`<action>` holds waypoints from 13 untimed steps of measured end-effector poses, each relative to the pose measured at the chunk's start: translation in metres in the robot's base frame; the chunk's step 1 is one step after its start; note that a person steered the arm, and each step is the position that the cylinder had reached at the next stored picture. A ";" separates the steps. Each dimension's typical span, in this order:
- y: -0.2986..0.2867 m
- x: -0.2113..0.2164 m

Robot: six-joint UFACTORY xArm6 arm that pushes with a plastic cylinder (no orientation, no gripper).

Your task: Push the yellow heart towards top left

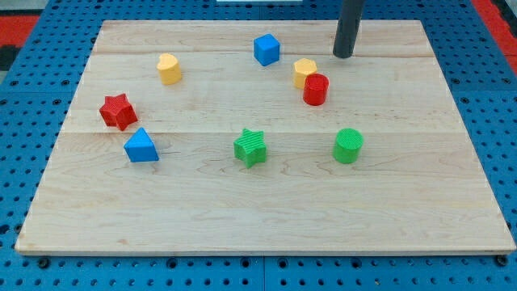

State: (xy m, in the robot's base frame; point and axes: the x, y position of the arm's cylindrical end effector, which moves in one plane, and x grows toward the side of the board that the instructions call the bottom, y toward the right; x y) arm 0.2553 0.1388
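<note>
We find the yellow heart [169,69] at upper left of the bench [266,210], well apart from our end effector, i.e. my tip [343,55], at upper right. Tip is a plain rod w/ no jaws, touching no block, nearest the yellow block [304,71].

— How many blocks sit on the wooden board [266,210]?

— Eight. Two yellow: a yellow heart [169,69] and a yellow block [304,71], perhaps a hexagon, partly hidden. Two red: a red star [118,111] and a red cylinder [316,89].

— And the rest?

— Two blue, a blue cube [266,48] and a blue triangle [140,146]. Two green, a green star [250,147] and a green cylinder [348,145].
</note>
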 end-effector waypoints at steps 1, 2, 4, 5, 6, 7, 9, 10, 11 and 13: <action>-0.038 -0.046; -0.149 -0.057; -0.094 0.053; -0.152 0.040; -0.200 0.073; -0.242 0.077; -0.247 0.080; -0.246 0.081; -0.269 0.084; -0.332 0.045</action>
State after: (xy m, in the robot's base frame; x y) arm 0.2999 -0.1935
